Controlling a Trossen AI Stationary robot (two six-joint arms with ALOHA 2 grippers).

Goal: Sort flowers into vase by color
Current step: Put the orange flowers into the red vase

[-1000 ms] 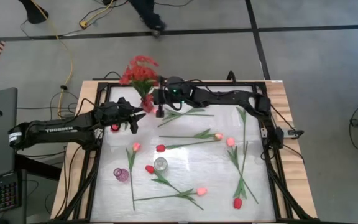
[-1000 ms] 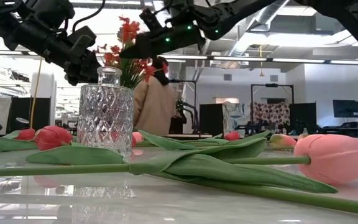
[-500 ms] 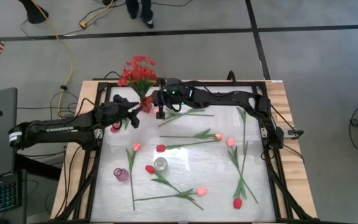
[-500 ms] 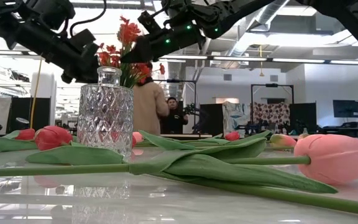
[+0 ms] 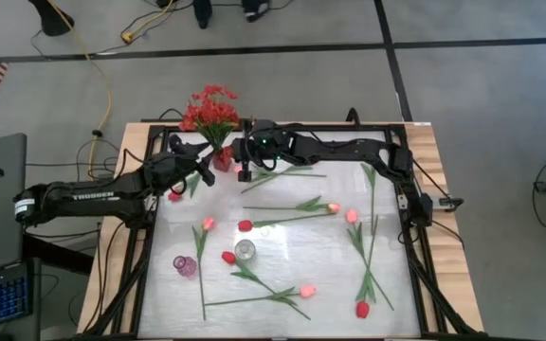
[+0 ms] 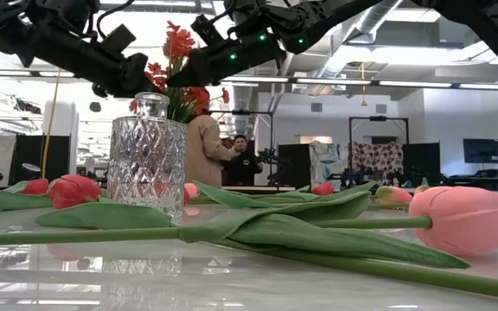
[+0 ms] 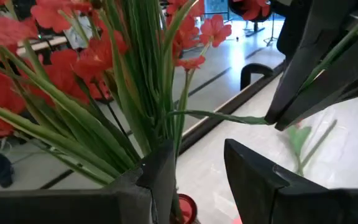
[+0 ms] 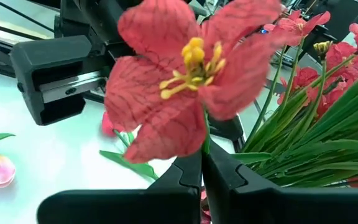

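A bushy spray of red blossoms (image 5: 211,110) stands in a small red vase (image 5: 223,159) at the table's far left. My right gripper (image 5: 239,152) is shut on one of its stems, just right of the vase, with a red blossom (image 8: 185,81) right above its fingers. My left gripper (image 7: 197,180) hovers open at the vase's left, its fingers beside the bunch of green stems (image 7: 135,99). Red and pink tulips lie loose on the table, among them a pink one (image 6: 461,216) and a red one (image 6: 72,188). My right gripper pinches a thin green stem (image 7: 229,116) between its two fingertips (image 7: 278,112). It comes in about level from the table's right. The stem bends out sideways from the bunch, which stays in the red vase. Whether my left gripper's finger (image 7: 161,171) touches the stems, I cannot tell.
A clear cut-glass vase (image 5: 245,250) and a small purple vase (image 5: 187,266) stand at the near left. Tulips with long stems lie scattered over the middle and right (image 5: 361,309). A black frame (image 5: 415,237) runs round the table top. People stand in the room behind.
My left gripper has risen a little and gone toward the red spray at the far edge, tipping upward and rolling as it went. My right gripper has kept its place, shut on the stem.
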